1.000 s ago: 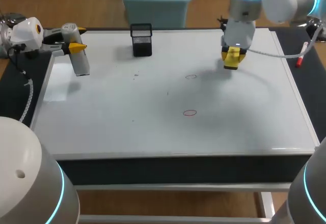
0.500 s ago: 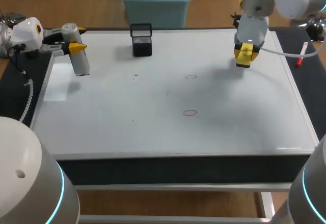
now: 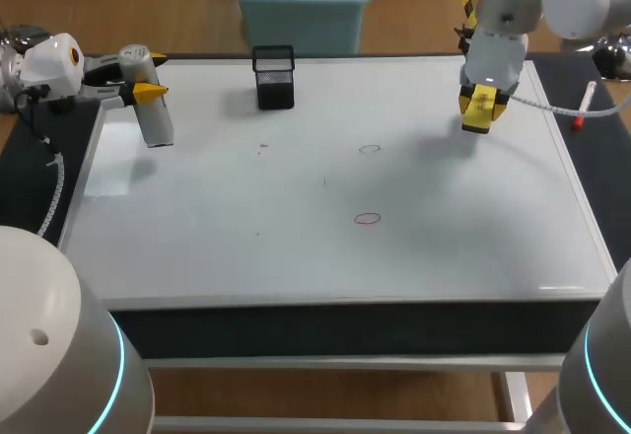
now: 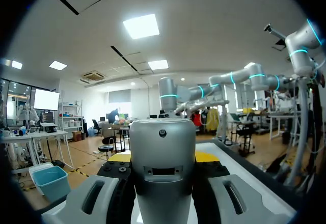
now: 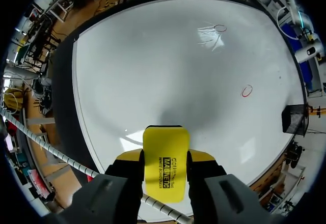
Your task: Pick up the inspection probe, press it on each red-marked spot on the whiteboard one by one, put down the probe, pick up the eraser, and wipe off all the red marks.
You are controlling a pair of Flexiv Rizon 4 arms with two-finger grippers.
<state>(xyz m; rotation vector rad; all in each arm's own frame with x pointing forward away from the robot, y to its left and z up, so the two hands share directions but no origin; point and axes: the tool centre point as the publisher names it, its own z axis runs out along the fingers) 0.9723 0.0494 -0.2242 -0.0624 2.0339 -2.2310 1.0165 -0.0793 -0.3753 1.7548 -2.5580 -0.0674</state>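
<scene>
Nearest us on the glossy white whiteboard (image 3: 246, 247), which covers nearly all of the dark counter (image 3: 325, 327), sits a small red oval mark (image 3: 368, 219), a little right of the middle. Just beyond it is a fainter oval mark (image 3: 370, 148). The right wrist view adds something here: pale, scribbly streaks beside the nearer one, which the head view doesn't pick up.

Further back, toward the counter's far right corner, the right pincer (image 3: 481, 99) hangs above the board, its shadow falling on the surface below. From overhead it's one yellow lump. The right wrist view sorts it out: a flat yellow block eraser (image 5: 164, 170) is clamped between the two fingers, one on each side, clear of the board.

Over at the far left corner, the left pincer (image 3: 148, 74) lies level. It grips a silver cylindrical inspection probe (image 3: 158, 123), with a yellow tip on either side. The probe stands nearly upright, its lower end over the board's far left corner, though whether it touches I can't tell. The left wrist view shows the probe's body filling the gap between the fingers, but none of the board's marks.

At the far edge, left of centre, stands a black mesh pen holder (image 3: 274, 77).
</scene>
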